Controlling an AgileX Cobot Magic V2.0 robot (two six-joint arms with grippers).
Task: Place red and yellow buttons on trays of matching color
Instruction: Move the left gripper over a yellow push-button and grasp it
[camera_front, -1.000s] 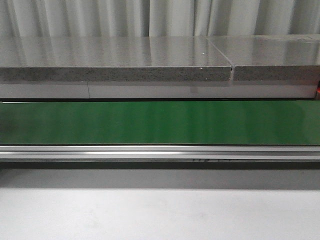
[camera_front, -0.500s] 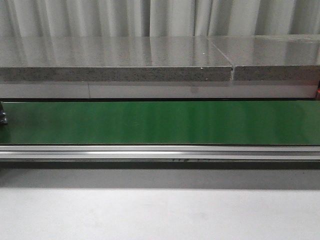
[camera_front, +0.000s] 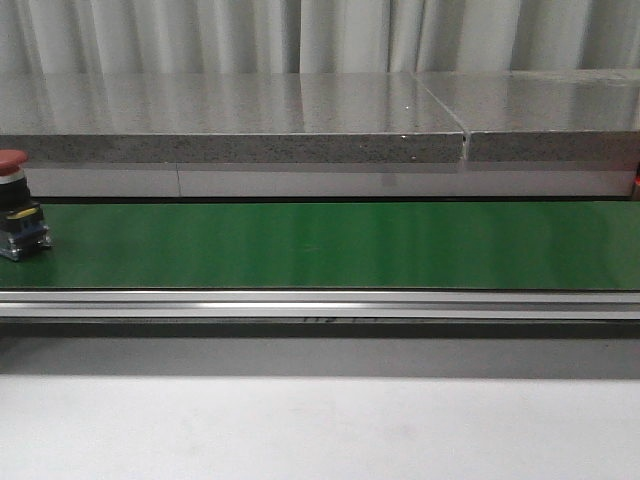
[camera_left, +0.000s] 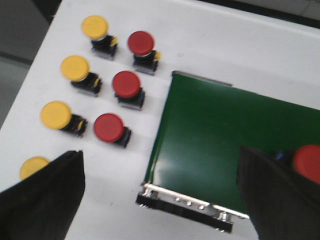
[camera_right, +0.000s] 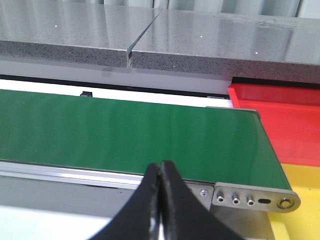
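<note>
A red button (camera_front: 12, 205) on a dark base stands on the green belt (camera_front: 320, 245) at its far left end. In the left wrist view the same red button (camera_left: 308, 162) shows on the belt (camera_left: 220, 135), partly behind one finger. On the white table beside the belt end stand three red buttons (camera_left: 126, 83) and several yellow buttons (camera_left: 75, 67). My left gripper (camera_left: 160, 200) hangs open above the belt end, holding nothing. My right gripper (camera_right: 160, 169) is shut and empty near the belt's other end. A red tray (camera_right: 285, 120) and a yellow tray (camera_right: 305, 220) lie there.
A grey stone shelf (camera_front: 230, 120) runs behind the belt, and an aluminium rail (camera_front: 320, 303) runs along its front. A metal end bracket (camera_right: 255, 195) with bolts sits between my right gripper and the trays. White tabletop (camera_front: 320, 430) lies in front.
A red button has come into the front view at the far left of the belt and travelled to the right. Before that the belt was bare.
</note>
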